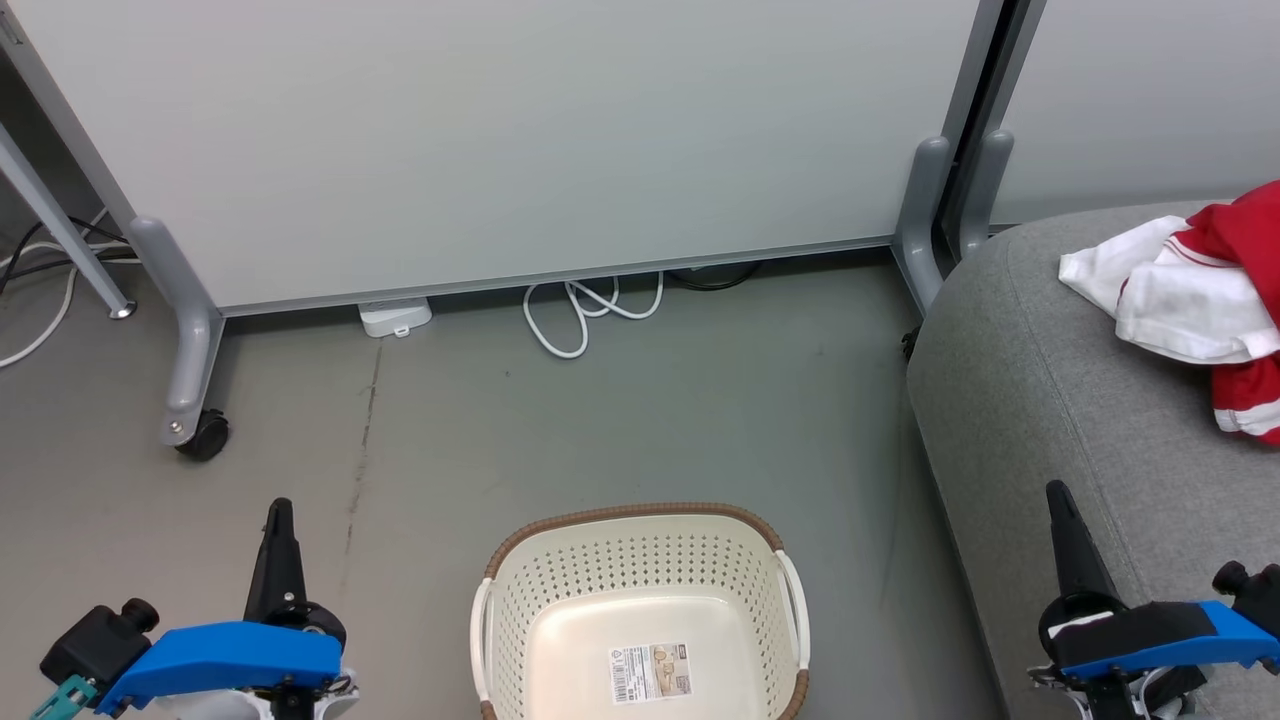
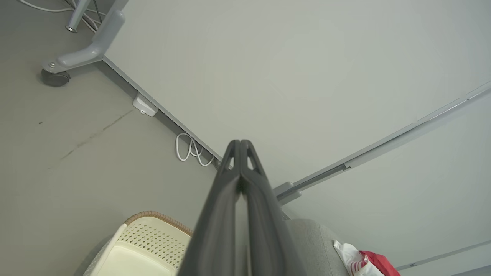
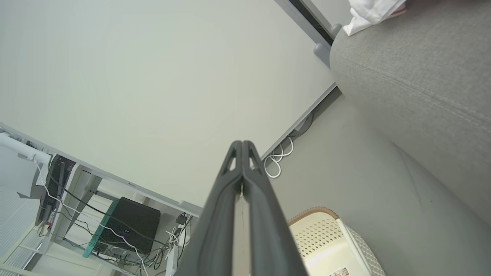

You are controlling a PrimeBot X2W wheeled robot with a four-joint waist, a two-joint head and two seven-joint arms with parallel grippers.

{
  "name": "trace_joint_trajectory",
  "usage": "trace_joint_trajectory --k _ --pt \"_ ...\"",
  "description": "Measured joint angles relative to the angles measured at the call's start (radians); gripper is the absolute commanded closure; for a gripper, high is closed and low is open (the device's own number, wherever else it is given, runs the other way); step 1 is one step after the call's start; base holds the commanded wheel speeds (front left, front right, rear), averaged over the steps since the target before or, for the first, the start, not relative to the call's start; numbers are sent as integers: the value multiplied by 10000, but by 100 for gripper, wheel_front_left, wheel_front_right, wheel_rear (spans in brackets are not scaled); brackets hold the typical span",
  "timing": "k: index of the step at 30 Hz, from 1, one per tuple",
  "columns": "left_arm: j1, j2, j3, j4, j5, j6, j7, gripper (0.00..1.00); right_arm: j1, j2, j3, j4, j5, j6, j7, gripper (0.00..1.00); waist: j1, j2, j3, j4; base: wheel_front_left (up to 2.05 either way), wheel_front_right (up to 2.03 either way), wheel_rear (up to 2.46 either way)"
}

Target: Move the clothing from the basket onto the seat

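1. Left gripper (image 1: 280, 515): the 2 dark fingers are clenched flat against each other, tips meeting. They grasp nothing and touch nothing. The gripper stands at the lower left of the head view, above the grey floor (image 1: 600, 420). It points toward the pale partition panel (image 1: 500, 140).

2. Right gripper (image 1: 1060, 500): the 2 fingers are likewise clenched tip to tip, with nothing between them. The gripper stands at the lower right of the head view, in front of the near part of the seat (image 1: 1050, 400). It points the same way as the left one.

3. Clothing (image 1: 1200, 290): a crumpled red and white heap lies on top of the seat, at its far right in the head view, well apart from both grippers. The frame edge cuts it off. The visible part runs lengthwise from far to near. A white panel spreads toward the seat's left edge, and red fabric with white stripes lies at the near end.

4. Basket (image 1: 630, 512): it stands upright on the floor between the 2 grippers, just beside the seat, with its opening facing up. The white handles sit on its left and right sides. A barcode sticker (image 1: 650, 672) lies on the inside bottom. The frame cuts off the near end, so the long axis cannot be told.

5. A white cable (image 1: 585, 310) lies coiled at the foot of the panel.
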Motion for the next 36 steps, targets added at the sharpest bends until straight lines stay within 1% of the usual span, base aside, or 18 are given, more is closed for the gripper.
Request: trace_joint_trajectory --k 19,36 --pt "-171 4 134 4 -2155 -77 537 100 -104 0 -119 -15 2171 0 527 100 0 0 -81 -70 0 0 0" --pt "-314 10 228 6 -3785 -100 951 100 -194 0 -209 -23 3781 0 947 100 0 0 -153 -132 0 0 0"
